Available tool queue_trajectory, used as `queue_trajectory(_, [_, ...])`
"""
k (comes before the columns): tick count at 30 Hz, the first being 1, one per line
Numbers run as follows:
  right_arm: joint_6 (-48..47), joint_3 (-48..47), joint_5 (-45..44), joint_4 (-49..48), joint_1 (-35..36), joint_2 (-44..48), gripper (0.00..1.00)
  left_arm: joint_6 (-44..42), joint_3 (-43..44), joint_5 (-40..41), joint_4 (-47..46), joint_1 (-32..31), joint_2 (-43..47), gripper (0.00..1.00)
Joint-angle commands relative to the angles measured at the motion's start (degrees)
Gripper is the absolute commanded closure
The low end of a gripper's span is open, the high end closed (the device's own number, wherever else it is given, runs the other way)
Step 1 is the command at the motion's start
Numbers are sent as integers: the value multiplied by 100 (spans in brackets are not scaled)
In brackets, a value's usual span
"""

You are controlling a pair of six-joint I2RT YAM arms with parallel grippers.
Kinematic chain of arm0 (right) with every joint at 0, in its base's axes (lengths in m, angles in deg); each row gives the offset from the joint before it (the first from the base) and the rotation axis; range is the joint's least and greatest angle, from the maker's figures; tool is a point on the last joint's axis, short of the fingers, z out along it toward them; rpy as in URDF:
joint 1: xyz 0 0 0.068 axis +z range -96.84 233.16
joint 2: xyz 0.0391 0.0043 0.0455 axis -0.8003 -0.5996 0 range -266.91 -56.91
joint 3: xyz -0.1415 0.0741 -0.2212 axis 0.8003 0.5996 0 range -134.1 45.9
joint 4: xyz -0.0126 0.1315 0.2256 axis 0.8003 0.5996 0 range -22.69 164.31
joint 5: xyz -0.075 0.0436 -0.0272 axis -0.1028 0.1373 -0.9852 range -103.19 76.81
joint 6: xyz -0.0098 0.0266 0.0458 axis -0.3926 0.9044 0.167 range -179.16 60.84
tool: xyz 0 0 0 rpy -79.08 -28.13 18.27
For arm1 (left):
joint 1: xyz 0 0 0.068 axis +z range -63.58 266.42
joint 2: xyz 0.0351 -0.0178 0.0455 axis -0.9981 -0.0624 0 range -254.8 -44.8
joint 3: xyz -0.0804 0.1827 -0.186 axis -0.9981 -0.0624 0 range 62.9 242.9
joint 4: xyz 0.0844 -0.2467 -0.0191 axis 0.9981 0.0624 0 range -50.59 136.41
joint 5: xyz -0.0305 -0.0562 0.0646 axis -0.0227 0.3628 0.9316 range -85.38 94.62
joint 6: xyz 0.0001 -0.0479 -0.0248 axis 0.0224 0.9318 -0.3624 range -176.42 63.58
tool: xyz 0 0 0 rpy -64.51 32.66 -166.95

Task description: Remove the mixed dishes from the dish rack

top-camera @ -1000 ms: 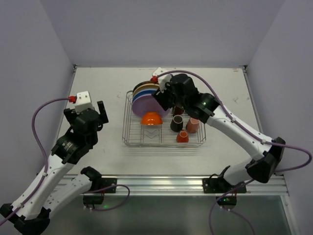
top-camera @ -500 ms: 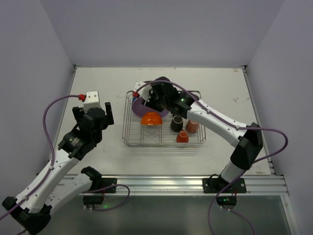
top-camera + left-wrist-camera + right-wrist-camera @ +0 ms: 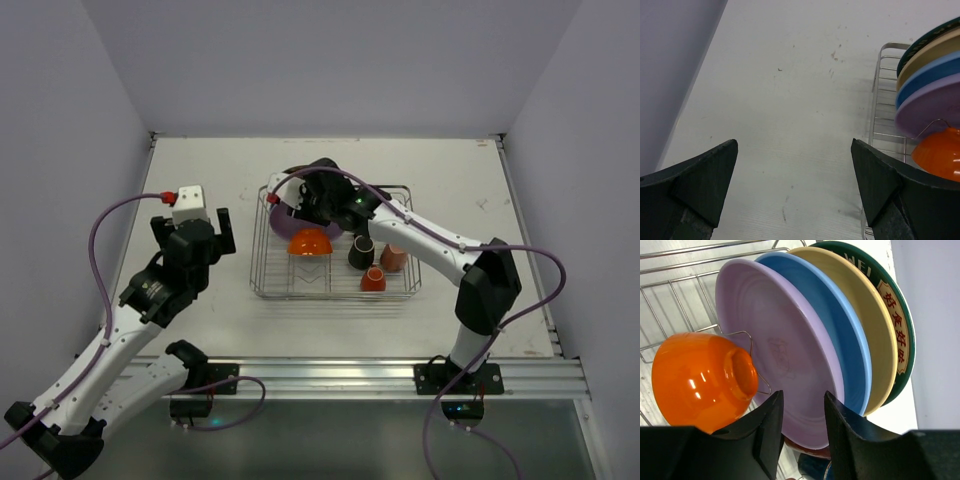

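Hovering left gripper point(image 3: 794, 145): it is hanging above the tabletop with its two fingers spread as wide as they go, and nothing is sitting between them.
Table point(image 3: 790, 75): the white, lightly scuffed surface is lying under this gripper and stretching ahead of it.
Dish rack point(image 3: 873, 110): the silver wire basket is sitting just off the left gripper's right-hand finger, apart from it. The right gripper is reaching in over its far left corner.
Plates: four are standing on edge and leaning together, directly ahead of the right gripper. The lavender plate point(image 3: 785, 345) is facing its fingers, then come the blue plate point(image 3: 840, 325), the yellow plate point(image 3: 865, 315) and the green-rimmed plate point(image 3: 900, 325) farthest off.
Orange bowl point(image 3: 695, 380): it is leaning on a wire divider, just left of the right gripper's fingers and in front of the lavender plate.
Right gripper point(image 3: 802, 396): its fingers are standing close together with a narrow gap. The lavender plate's lower edge is showing in that gap, and I cannot tell whether they are pinching it.
Mugs: the black mug point(image 3: 361, 252), the pink mug point(image 3: 394, 257) and the orange mug point(image 3: 373, 280) are sitting in the rack behind that gripper, beside its arm.
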Motion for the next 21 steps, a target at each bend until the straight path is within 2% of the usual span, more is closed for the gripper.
queue_trajectory(1, [-256,-199,274,-212,-66,243,59,-76,-54,-45,-277,54,55,0])
queue_trajectory(4, [-238,-172,591,-169,-206,393,57,-85,-63,-63,-277,46,55,0])
queue_trajectory(9, [-124,-207,1741,-1,-601,648,56,-102,-89,-115,-312,55,99,0])
queue_trajectory(21, [-115,-770,2332,508,-760,261,57,-164,-89,-256,-356,81,64,0])
